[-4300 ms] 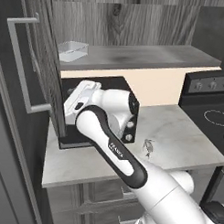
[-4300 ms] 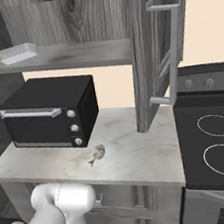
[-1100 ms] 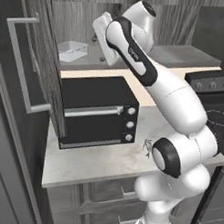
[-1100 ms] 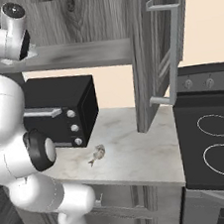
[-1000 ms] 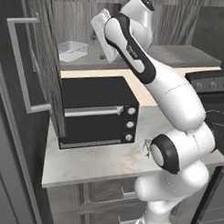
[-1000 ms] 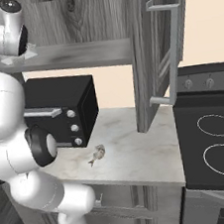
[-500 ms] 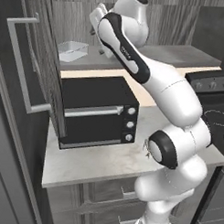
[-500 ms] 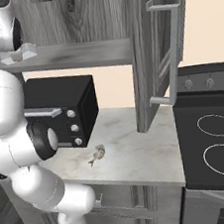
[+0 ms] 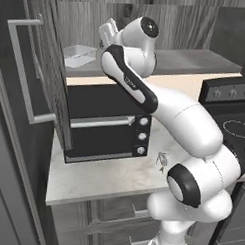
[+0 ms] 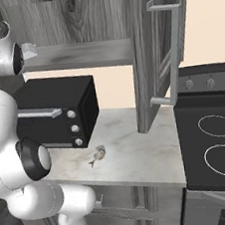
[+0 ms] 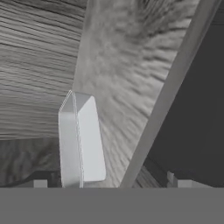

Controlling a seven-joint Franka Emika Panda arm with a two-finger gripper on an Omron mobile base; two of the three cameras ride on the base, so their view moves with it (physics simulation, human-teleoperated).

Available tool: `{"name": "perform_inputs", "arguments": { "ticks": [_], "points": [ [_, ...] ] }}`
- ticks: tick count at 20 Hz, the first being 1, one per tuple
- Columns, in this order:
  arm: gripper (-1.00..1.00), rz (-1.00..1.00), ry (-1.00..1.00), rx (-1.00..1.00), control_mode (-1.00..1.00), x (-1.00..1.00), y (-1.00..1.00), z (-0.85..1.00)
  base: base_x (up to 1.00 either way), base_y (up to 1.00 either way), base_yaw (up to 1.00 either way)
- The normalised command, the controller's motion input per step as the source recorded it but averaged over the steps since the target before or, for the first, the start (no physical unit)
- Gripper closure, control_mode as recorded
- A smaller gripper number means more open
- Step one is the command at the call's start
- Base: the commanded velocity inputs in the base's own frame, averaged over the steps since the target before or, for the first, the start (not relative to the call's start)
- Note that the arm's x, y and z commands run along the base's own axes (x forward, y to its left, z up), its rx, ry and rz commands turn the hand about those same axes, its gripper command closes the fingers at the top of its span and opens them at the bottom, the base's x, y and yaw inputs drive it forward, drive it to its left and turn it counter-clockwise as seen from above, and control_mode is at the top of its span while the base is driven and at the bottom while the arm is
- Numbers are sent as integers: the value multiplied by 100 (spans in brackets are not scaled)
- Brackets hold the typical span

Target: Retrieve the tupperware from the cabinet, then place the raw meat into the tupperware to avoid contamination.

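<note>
We count one tupperware on the shelf, one raw meat on the bench, one toaster oven with three knobs, and seemingly two open cabinet doors.

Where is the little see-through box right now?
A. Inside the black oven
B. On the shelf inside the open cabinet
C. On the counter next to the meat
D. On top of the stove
B. The tupperware sits on the cabinet shelf above the black toaster oven, while the raw meat lies alone on the counter below.
</note>
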Motion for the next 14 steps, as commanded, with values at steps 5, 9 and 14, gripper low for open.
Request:
{"name": "perform_inputs", "arguments": {
  "ticks": [5,9,14],
  "points": [
    [-100,9,15,-2,-100,37,-7,19,0,0,0],
    [-100,15,19,-8,-100,43,-5,39,0,0,0],
    [-100,10,14,-9,-100,28,-2,39,0,0,0]
  ]
}}
